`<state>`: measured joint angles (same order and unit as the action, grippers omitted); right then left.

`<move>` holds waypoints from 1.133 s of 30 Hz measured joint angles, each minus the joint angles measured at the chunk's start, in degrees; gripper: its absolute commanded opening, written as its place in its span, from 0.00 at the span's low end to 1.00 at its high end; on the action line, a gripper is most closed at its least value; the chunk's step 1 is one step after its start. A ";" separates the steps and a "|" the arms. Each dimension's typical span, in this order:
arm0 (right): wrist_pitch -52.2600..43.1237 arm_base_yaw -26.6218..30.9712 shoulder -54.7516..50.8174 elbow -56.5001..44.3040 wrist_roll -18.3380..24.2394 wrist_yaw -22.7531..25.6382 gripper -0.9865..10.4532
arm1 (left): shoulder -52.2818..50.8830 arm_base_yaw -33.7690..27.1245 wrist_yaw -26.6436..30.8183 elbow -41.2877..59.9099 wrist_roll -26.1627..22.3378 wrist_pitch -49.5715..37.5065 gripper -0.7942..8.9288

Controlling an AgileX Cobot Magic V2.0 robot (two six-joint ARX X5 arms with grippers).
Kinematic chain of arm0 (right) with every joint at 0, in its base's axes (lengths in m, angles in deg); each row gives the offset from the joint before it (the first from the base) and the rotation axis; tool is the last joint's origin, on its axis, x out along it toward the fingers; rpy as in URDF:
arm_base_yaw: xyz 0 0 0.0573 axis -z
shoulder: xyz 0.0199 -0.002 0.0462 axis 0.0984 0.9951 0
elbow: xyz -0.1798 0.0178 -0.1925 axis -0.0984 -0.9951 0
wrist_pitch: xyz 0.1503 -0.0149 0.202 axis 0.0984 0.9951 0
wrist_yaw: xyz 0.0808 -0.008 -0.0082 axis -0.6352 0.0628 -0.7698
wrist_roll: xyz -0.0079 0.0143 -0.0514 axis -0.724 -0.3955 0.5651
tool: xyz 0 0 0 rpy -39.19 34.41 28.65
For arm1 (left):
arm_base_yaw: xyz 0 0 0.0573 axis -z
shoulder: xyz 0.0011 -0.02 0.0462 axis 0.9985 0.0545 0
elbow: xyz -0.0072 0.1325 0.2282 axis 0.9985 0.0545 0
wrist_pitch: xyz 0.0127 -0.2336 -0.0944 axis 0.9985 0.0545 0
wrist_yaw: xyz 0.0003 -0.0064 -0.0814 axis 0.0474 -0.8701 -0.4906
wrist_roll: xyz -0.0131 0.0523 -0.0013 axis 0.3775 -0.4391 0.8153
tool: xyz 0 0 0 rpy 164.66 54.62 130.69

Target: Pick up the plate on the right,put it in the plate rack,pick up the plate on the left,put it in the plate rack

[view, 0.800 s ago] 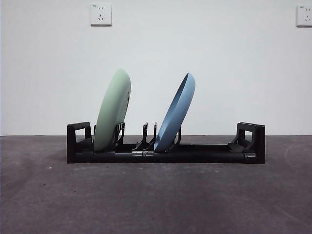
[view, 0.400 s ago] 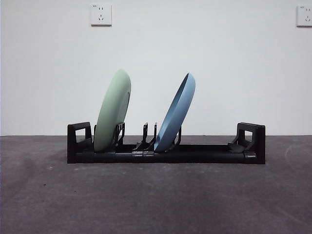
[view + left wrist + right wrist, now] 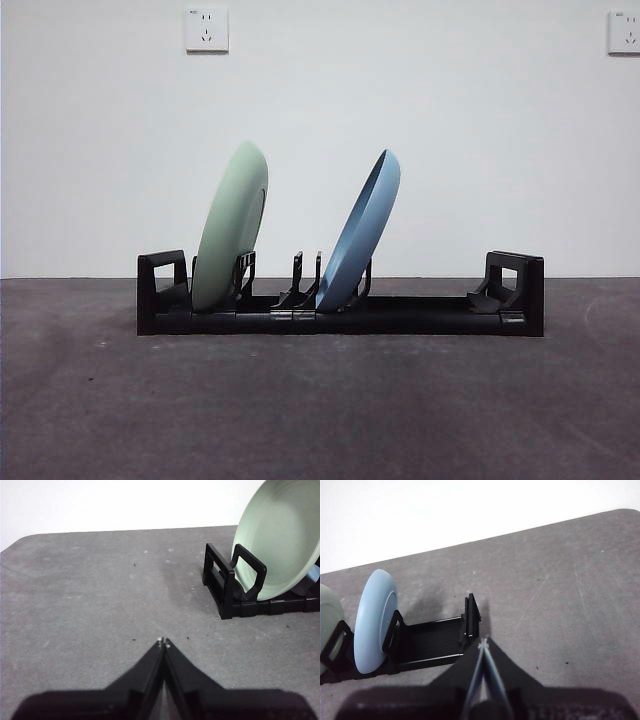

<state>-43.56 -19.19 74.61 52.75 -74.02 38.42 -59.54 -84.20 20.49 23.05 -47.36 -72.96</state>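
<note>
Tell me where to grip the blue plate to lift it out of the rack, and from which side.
Grip the blue plate at its top rim, coming down from above. It stands on edge in the plate rack, leaning right in the front view, so the upper rim is free while dividers hem in the lower edge. Tilt the jaws to match its lean, one on each face.

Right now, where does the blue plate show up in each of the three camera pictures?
Front view: the blue plate stands tilted in the middle of the black rack, right of the green plate.
Left wrist view: only a blue sliver shows at the picture's edge, behind the green plate.
Right wrist view: it stands in the rack beside the green plate.
Shared landmark: the green plate, seen in all three.
</note>
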 measured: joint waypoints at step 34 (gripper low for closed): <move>-20.79 12.20 -13.09 -15.85 18.36 -14.97 0.09 | 0.00 0.00 0.00 0.00 0.22 0.00 0.08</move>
<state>-64.35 -6.99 61.52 36.91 -55.66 23.45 -59.54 -84.20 20.49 23.05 -47.14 -72.96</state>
